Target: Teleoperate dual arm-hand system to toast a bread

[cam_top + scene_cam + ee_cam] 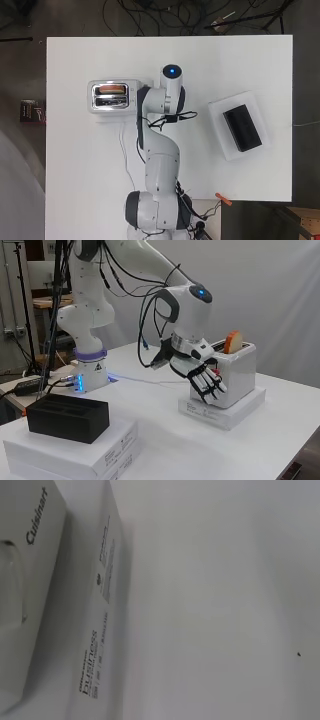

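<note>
- White toaster (235, 372) on a flat white box (220, 412), left of centre on the white surface (75, 165) in the overhead view.
- Slice of bread (232, 342) upright in one slot, its brown crust well above the toaster top; second slot beside it dark.
- Robot hand (205, 380) at the end face of the toaster, palm toward it, black and white fingers (212, 387) spread and pointing down, nearly straight, clasping nothing.
- Contact between fingertips and toaster wall impossible to judge from the side view.
- Hand itself hidden under the arm (160, 145) in the overhead view, where only the wrist lies alongside the toaster's right end.
- Black tray with compartments (67, 417) on a second, taller stack of white boxes (75, 450), well apart from the toaster, on the right of the surface in the overhead view.
- Bundle of dark cables looped from the forearm to the wrist.
- Close wrist view filled by the toaster's white side, the printed box edge beneath it and bare surface beyond.
</note>
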